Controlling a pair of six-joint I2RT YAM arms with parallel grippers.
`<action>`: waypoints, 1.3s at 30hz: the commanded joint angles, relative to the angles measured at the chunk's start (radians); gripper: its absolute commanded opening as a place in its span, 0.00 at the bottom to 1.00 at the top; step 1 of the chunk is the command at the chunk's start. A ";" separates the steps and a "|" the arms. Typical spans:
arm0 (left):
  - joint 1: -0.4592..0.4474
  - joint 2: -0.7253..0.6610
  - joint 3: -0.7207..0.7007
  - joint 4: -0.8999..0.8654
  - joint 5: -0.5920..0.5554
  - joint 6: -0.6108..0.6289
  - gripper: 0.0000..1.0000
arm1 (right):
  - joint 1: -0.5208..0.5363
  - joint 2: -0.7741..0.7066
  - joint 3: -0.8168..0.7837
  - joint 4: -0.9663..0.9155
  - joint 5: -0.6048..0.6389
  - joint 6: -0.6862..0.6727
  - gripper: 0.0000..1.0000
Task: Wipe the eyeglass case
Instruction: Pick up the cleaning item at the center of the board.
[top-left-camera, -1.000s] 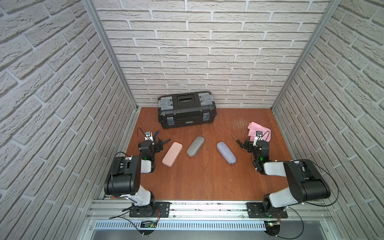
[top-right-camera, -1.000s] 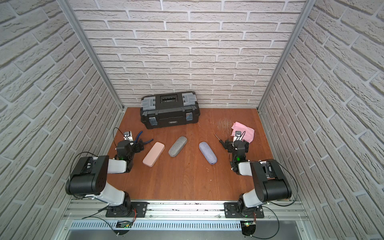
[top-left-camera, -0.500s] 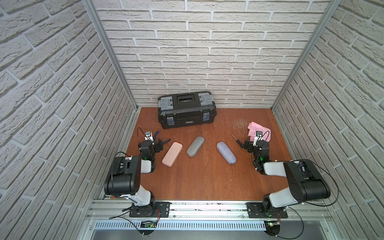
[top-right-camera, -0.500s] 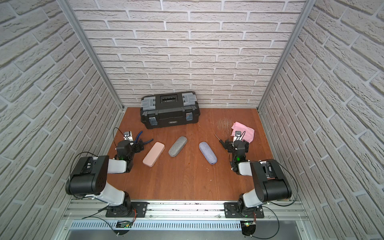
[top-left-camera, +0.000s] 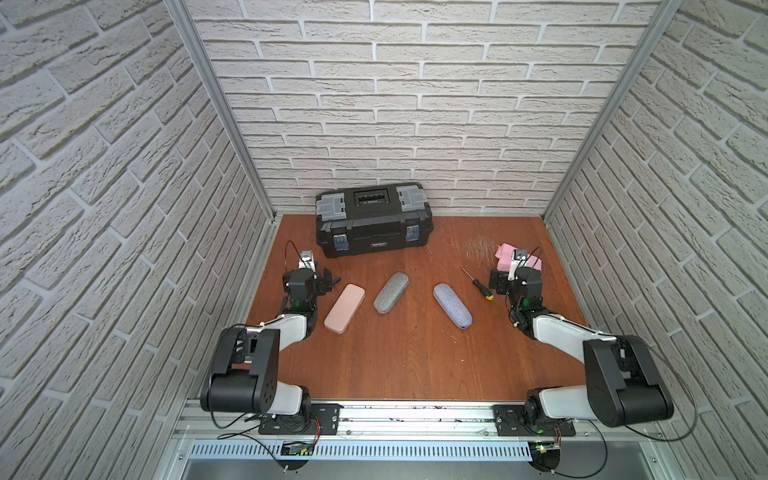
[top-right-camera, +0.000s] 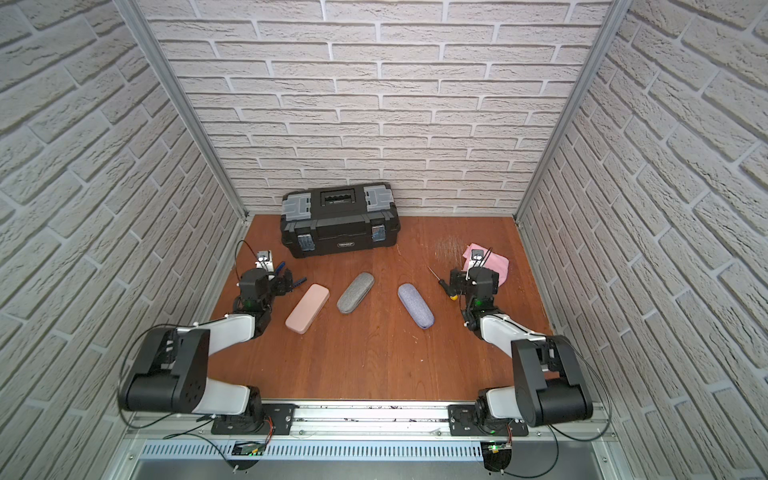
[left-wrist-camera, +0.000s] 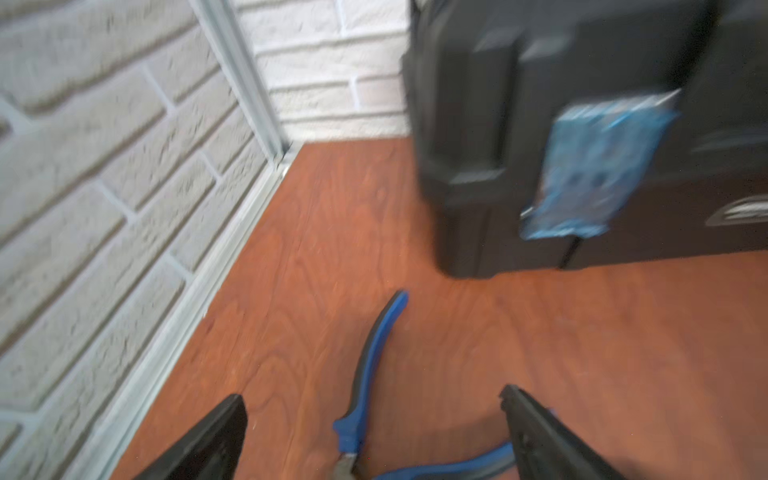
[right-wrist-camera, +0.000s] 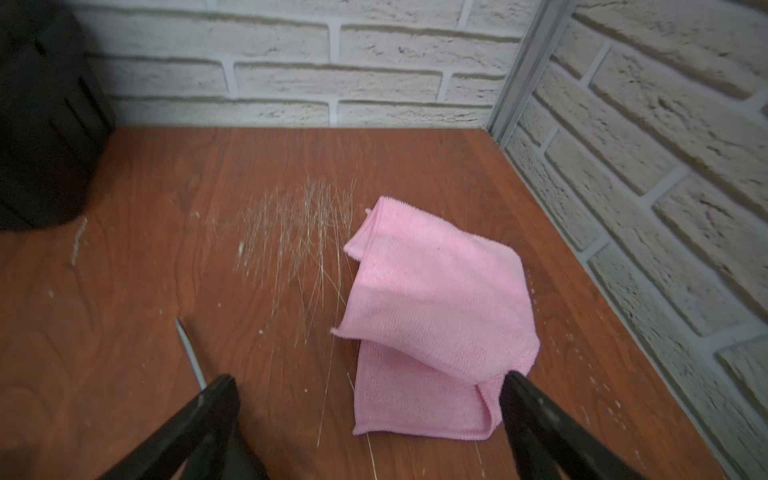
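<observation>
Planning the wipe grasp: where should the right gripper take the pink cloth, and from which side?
Probably grip the cloth by its raised upper fold, coming down from above. That flap arches off the lower layer, giving the jaws something to pinch; the rest lies flat. The right gripper is open, empty.

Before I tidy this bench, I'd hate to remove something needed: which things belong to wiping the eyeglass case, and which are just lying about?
For the job: pink cloth, pink case, grey case, blue case.
Lying about: toolbox, screwdriver, blue pliers.
</observation>
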 joint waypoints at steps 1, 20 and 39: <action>-0.094 -0.081 0.048 -0.191 -0.246 0.026 0.98 | 0.009 -0.121 0.077 -0.310 0.079 0.166 0.99; 0.008 -0.309 0.310 -0.810 0.055 -0.483 0.96 | -0.011 -0.120 0.364 -0.904 -0.314 0.434 0.81; -0.453 -0.171 0.407 -0.974 -0.067 -0.500 0.95 | 0.357 -0.008 0.468 -1.140 -0.296 0.274 0.83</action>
